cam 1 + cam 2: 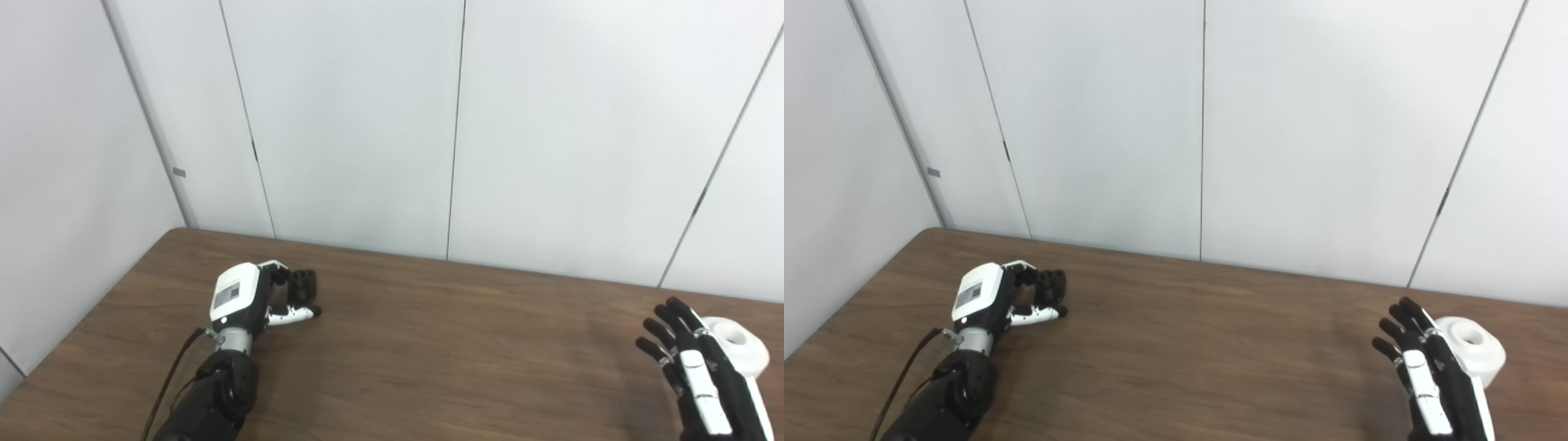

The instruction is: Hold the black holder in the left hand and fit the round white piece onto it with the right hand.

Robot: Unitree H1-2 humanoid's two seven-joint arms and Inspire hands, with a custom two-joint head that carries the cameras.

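Black holder is grasped by left robot hand. Right robot hand released beside round white piece on desk; likely light, rigid; outer wall should be gripped.

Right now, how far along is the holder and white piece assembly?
Early. Done: nothing fitted. In hand: the left hand has its fingers curled around the small black holder at the wooden table's far left, apparently gripping it. The right hand is open beside the round white piece with a centre hole, not holding it. Left: grasp the piece, bring both together, fit.
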